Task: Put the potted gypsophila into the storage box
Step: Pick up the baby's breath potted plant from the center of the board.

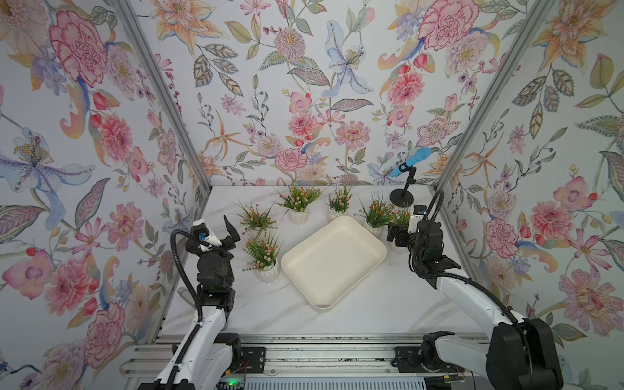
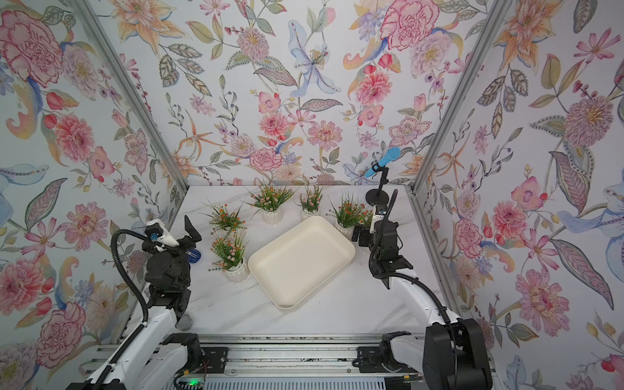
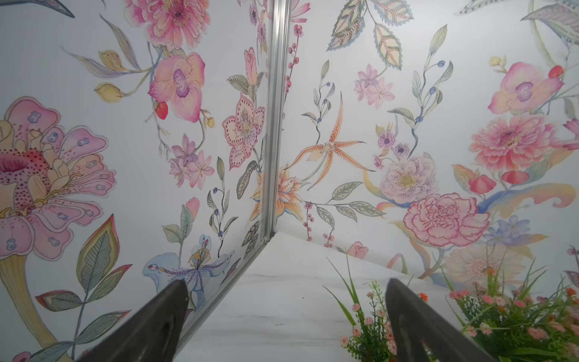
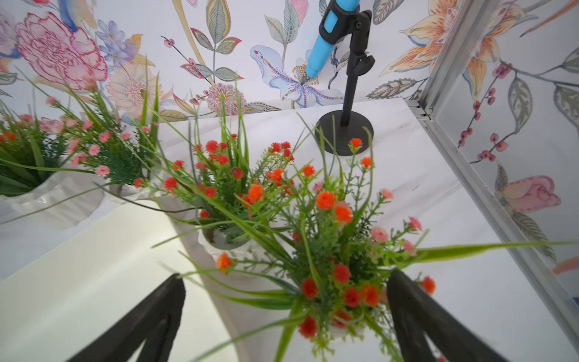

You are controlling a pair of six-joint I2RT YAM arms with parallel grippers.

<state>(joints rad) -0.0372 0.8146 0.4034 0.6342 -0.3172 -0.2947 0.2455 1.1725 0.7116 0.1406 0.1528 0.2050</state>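
Observation:
The storage box point(image 1: 332, 261) point(image 2: 300, 261) is a cream tray lying empty mid-table at an angle. Several potted gypsophila stand around its far and left sides. One with pink blooms point(image 1: 265, 258) and one with orange blooms point(image 1: 256, 219) are close to my left gripper point(image 1: 231, 236), which hangs open and empty above the table, left of them. In the left wrist view the pink sprigs point(image 3: 369, 326) show beside one finger. My right gripper point(image 1: 395, 236) point(image 4: 286, 275) is open, its fingers on either side of a red-orange plant point(image 4: 329, 291) by the box's right corner.
A blue microphone point(image 1: 410, 162) on a black stand point(image 1: 401, 197) sits at the back right, just behind the right gripper. Floral walls with aluminium posts point(image 1: 472, 135) close in the left, back and right. Three more pots point(image 1: 299, 202) point(image 1: 339, 202) point(image 1: 376, 212) line the back.

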